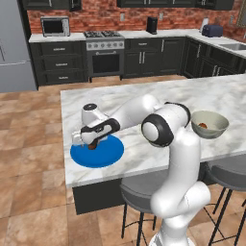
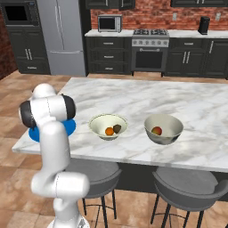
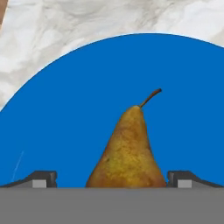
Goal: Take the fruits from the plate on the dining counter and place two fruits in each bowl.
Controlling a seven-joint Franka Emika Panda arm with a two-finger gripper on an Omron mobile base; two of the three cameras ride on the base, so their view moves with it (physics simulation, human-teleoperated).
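Above the blue plate (image 3: 52,109) at the near left end of the marble dining counter (image 1: 144,96), our gripper (image 3: 112,178) hangs with its fingertips (image 3: 43,178) spread wide, one on each side of a tan-brown pear (image 3: 127,151) lying on the plate. To the plate's right, the cream bowl (image 2: 108,125) holds an orange (image 2: 109,131) and a dark kiwi-like fruit (image 2: 117,128); further right, the grey bowl (image 2: 163,128) holds the mango (image 2: 156,130). Beyond the plate, across the terracotta tile floor (image 1: 29,144), we see dark cabinets (image 1: 57,62), a stove (image 1: 104,55) and a brick wall (image 1: 96,19).
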